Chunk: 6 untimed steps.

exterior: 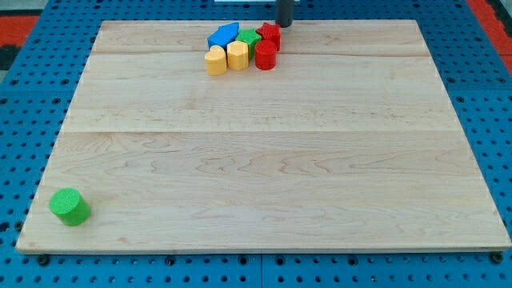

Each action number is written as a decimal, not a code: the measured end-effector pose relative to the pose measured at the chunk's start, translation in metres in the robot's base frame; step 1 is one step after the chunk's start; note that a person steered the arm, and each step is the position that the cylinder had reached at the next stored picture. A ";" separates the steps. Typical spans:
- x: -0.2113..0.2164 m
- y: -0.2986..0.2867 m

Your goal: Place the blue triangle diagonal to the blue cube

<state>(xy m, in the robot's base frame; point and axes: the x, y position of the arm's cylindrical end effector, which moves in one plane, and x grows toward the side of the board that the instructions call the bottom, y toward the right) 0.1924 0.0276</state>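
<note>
My tip point(284, 24) has no jaws; it is just a dark rod at the top middle of the desk point(264, 160), touching a red block point(270, 34). Blue blocks point(223, 34) sit at the pile's left; I cannot tell triangle from cube. A green cylinder point(70, 206) sits bottom left.

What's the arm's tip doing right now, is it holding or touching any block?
My tip: a bare rod, holding nothing; at the view's top, just right of the red block in the cluster. Whether they touch cannot be told.
</note>
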 end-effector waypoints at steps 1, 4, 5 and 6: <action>0.017 -0.039; 0.074 -0.140; 0.060 -0.154; 0.040 -0.177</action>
